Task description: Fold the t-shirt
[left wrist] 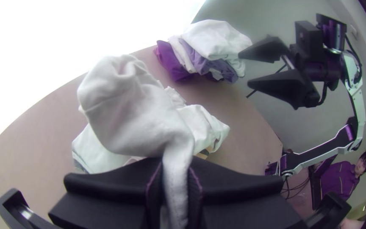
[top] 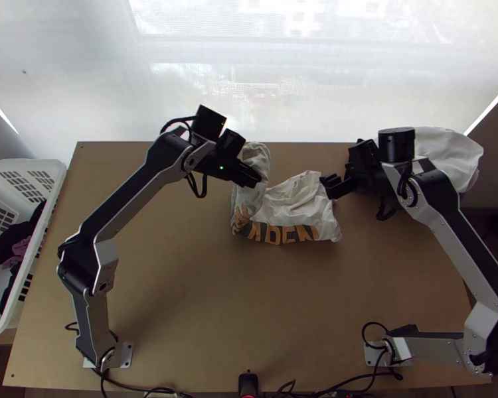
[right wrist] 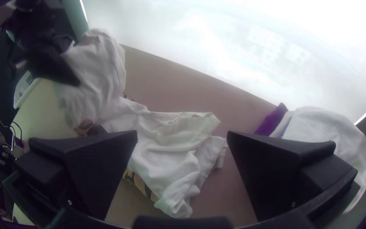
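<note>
Spreading the cloth before folding it looks the wiser course, since the left end effector [left wrist: 176, 180] is clamped on a narrow pinch of white fabric, with a loose part flopping beyond it. The right end effector [right wrist: 182, 138], fingers apart, is near the other side of the t-shirt [top: 292, 205] and could take a second corner, so that both pull evenly; tugging from one side alone would likely drag the shirt askew. The shirt lies rumpled towards the far part of the wooden surface [top: 182, 298], raised at the left, its lettered band along the near side. Farther out, a pile of clothes [top: 451, 156] sits by the far right corner, a white basket [top: 10, 166] stands at the left, and a bright pale screen [top: 202, 79] rises behind.
</note>
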